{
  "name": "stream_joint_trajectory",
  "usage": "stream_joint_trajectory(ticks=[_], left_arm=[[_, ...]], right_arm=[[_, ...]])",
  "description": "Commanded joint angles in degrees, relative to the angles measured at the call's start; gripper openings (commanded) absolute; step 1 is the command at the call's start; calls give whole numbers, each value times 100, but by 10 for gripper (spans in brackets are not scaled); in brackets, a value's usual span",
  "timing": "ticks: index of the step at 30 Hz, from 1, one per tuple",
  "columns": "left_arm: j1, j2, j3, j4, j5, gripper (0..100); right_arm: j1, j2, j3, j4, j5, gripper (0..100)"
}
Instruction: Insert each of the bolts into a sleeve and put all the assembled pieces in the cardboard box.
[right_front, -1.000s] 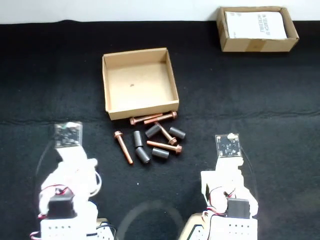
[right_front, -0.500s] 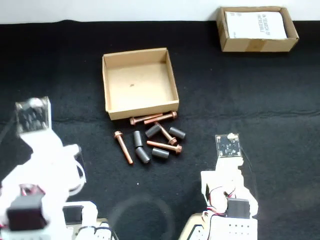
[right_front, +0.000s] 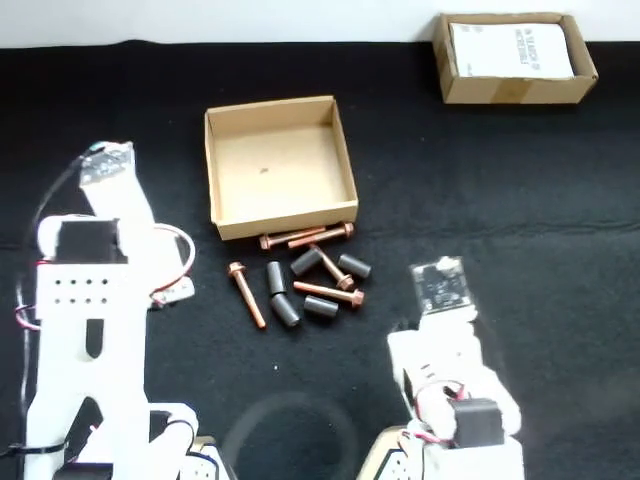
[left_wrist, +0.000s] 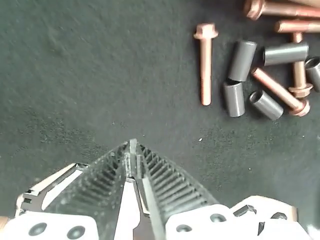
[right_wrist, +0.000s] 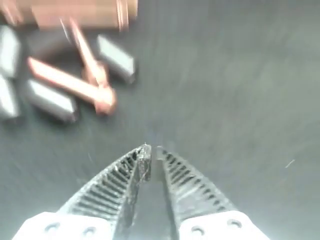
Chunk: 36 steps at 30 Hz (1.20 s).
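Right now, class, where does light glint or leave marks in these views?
High view: even light, with a faint pale ring on the black cloth near the bottom edge. Left wrist view: the bolts and the grey sleeves carry bright streaks along their lengths.

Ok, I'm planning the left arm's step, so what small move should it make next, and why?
Probably open the left hand, ready to take the lone bolt. The hand is shut and empty, that bolt lies apart from the pile on the left arm's side, and the cardboard box holds nothing.
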Motion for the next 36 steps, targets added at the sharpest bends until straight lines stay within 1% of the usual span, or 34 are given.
stream_joint_trajectory(ticks=[1, 2, 5, 8, 10, 14, 16, 19, 21, 23, 26, 28, 31, 34, 36], left_arm=[[330, 22, 136, 0, 79, 10], [391, 22, 171, 0, 79, 9], [444, 13, 189, -141, 70, 9], [418, 40, 207, -422, 53, 9], [409, 48, 207, -677, 53, 9], [409, 13, 198, -1248, 53, 9], [409, 40, 207, -1442, 53, 9], [409, 22, 303, -1758, 70, 9], [391, 13, 488, -2057, 79, 9], [198, 13, 743, -2224, 79, 9], [-268, 13, 1200, -2611, 79, 10], [-593, 13, 1569, -3042, 79, 10], [-971, 13, 2132, -3833, 88, 9], [-1182, 13, 2580, -4510, 88, 9], [-1218, 13, 2818, -4844, 88, 9]], right_arm=[[-40, 92, -1499, 48, -18, 224], [-40, 207, -1833, 57, -18, 248], [-40, 1121, -2976, 312, -18, 219], [-75, 2730, -4462, 971, -9, 190], [-127, 3996, -5473, 1508, -9, 190], [-664, 6290, -7618, 2914, -18, 189], [-927, 7029, -8338, 3037, -18, 188], [-1103, 7565, -8426, 2914, 264, 188], [-1473, 8013, -8312, 2870, 633, 188], [-1736, 8462, -8215, 3020, 1108, 188], [-2070, 9095, -8163, 3020, 1846, 188], [-2123, 9490, -8207, 3020, 2374, 188], [-2088, 10123, -8338, 3011, 2945, 188], [-1921, 10703, -8681, 2993, 3191, 188], [-1851, 11073, -8980, 2932, 3226, 188]])
